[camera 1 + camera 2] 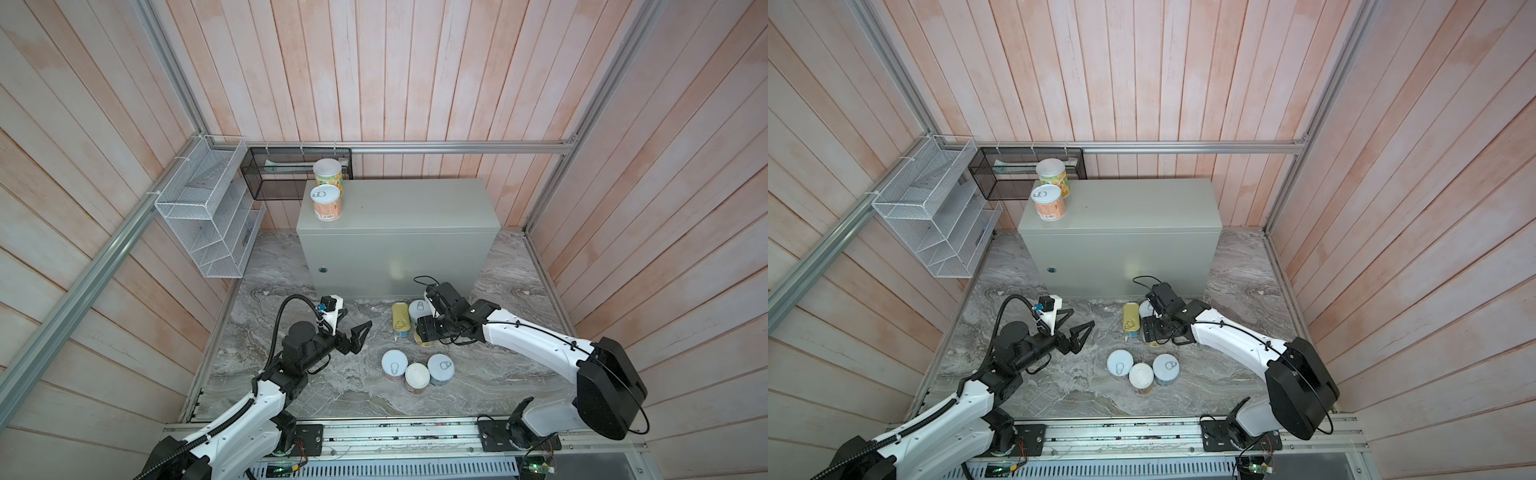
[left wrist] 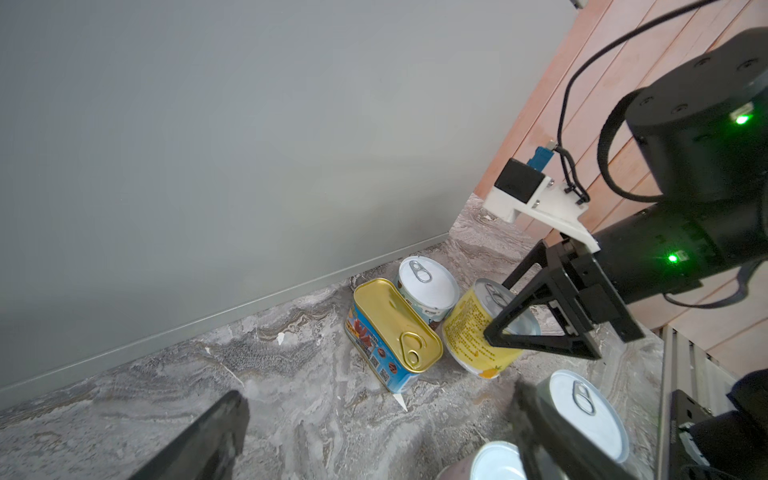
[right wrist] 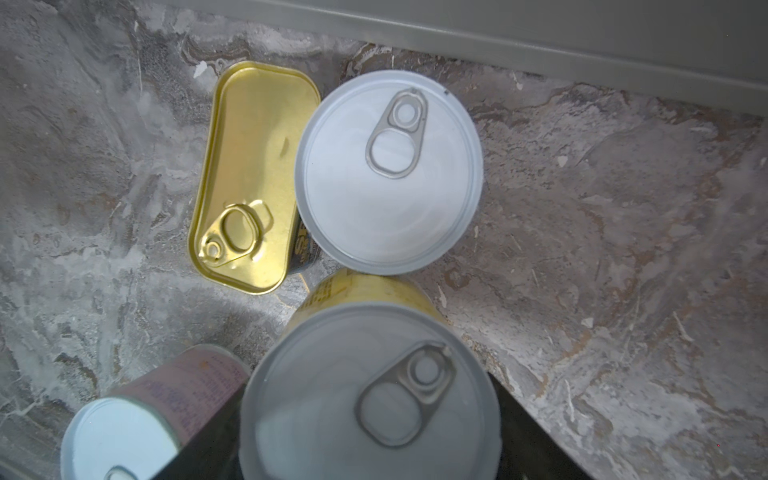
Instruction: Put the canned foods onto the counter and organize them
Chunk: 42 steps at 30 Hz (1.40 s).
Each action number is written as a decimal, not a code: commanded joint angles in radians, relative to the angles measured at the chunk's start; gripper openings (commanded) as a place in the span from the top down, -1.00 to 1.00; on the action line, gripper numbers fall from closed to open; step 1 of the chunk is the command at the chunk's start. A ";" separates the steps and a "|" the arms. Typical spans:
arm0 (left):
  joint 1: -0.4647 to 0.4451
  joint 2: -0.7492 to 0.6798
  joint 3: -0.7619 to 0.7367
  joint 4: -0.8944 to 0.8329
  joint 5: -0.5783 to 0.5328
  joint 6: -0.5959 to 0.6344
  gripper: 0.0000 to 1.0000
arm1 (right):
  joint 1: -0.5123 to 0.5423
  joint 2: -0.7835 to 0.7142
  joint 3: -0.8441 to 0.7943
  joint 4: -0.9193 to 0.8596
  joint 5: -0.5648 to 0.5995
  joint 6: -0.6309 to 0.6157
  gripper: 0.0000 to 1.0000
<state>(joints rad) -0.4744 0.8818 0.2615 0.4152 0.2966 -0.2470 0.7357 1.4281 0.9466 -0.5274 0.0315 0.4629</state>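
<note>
Right claw (image 2: 498, 309) pinches the yellow-labelled silver-lidded cylindrical can (image 2: 469, 332) standing on the marbled stone surface (image 2: 291, 374) before the grey metal box desk (image 1: 415, 208), just beside the gold oblong tin (image 2: 395, 328); a skewed lift could probably topple neighbours or let it slip.

The worktop (image 1: 415, 208) is grey painted metal, smooth and matt. The slab (image 1: 478, 374) under it looks like marbled grey stone, dull and rough-veined. At the worktop's foot, the oblong tin (image 2: 397, 324) has a glossy gold metal lid and a shiny printed blue side; the yellow can (image 2: 469, 332) next to it has a dull silvery metal lid and a satin printed label. My right hand (image 2: 505, 309) has matt black plastic fingers (image 2: 536, 341). Behind the worktop, the walls (image 1: 395, 83) are pale matt wooden planks and the rail (image 1: 457, 146) is bare aluminium; beside it hang a white-coated mesh basket (image 1: 199, 216) and a black mesh basket (image 1: 291, 183), both of wire.
</note>
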 commanded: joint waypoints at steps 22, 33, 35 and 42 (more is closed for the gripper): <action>-0.057 0.153 0.059 0.000 0.035 0.067 -1.00 | -0.016 -0.183 0.005 0.040 -0.035 -0.016 -0.18; -0.180 0.186 0.099 -0.005 -0.033 0.136 -1.00 | -0.050 -0.206 -0.007 0.057 -0.063 -0.019 -0.15; -0.192 0.193 0.107 -0.004 -0.021 0.145 -1.00 | -0.056 -0.212 -0.009 0.065 -0.085 -0.017 -0.15; -0.235 0.203 0.118 0.017 0.009 0.163 -1.00 | -0.066 -0.224 -0.001 0.086 -0.127 -0.021 -0.14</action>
<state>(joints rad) -0.6956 1.0763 0.3462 0.3985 0.2825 -0.1112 0.6758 1.2392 0.9337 -0.5133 -0.0578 0.4511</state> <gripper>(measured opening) 0.998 0.754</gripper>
